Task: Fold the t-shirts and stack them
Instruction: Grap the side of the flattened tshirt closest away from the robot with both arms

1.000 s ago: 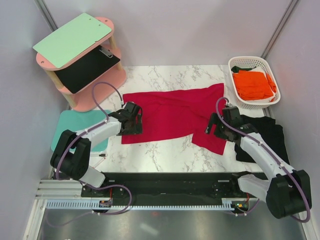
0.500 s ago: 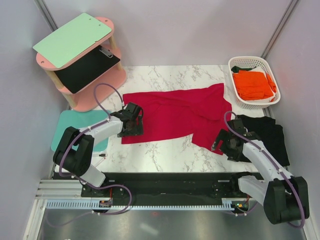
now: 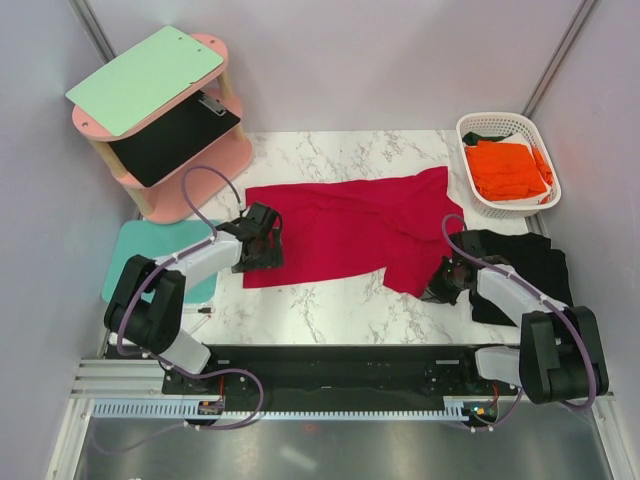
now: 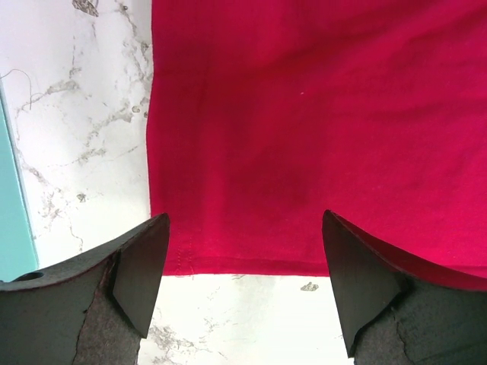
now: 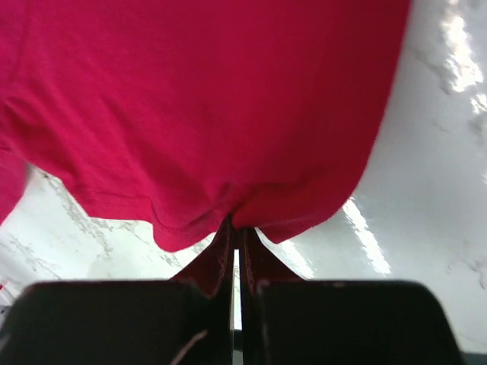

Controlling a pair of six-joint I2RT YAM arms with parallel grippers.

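The crimson red cloth t-shirt (image 3: 350, 232) is spread on the white marble tabletop (image 3: 320, 305). Its near right edge is pinched by the closed right gripper (image 5: 236, 242); the left gripper (image 4: 242, 266) is held open over the opposite corner. So thin a pinch could be lost once lifted

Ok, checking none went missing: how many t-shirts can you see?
At least 4: the red t-shirt spread on the table, the black t-shirt at its right edge, a dark green one and the orange t-shirt folded in the white basket. More cloth may hide under it.
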